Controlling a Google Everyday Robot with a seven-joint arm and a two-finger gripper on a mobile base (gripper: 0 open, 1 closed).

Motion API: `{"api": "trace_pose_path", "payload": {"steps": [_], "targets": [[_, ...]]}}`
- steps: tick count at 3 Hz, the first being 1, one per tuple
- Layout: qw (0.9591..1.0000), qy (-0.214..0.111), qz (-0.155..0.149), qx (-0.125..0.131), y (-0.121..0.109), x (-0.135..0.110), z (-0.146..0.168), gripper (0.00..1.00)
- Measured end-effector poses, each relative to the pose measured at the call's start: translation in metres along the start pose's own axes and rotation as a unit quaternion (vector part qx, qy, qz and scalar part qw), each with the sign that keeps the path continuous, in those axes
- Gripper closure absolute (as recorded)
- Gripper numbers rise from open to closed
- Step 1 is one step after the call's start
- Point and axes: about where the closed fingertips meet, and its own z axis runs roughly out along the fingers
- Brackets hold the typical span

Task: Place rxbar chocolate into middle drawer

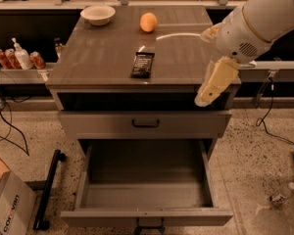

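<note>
rxbar chocolate (143, 65) lies flat, centre-front on the cabinet top (103, 58). gripper (206, 97) hangs at its 4 o'clock by the right front edge, open. Come in from above, pinch across the narrow width, carry toward 6 o'clock into the open middle drawer (147, 217)

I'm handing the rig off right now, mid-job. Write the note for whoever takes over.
Gripper: hangs off the right front corner of the countertop, nothing seen in it.
Rxbar chocolate: lying flat on the countertop, near the front middle, apart from the gripper.
Middle drawer: pulled open, nothing in its tray.
Done: drawer open.
Left: reach the bar, grasp it, lower it into the open drawer, release.
</note>
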Motion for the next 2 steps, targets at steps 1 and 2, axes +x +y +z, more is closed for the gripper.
{"api": "trace_pose_path", "payload": {"steps": [1, 2], "targets": [[0.9984, -0.057, 0.002, 0.001, -0.012, -0.017, 0.037, 0.00], [0.9935, -0.114, 0.001, -0.002, -0.031, -0.037, 0.071, 0.00]]}}
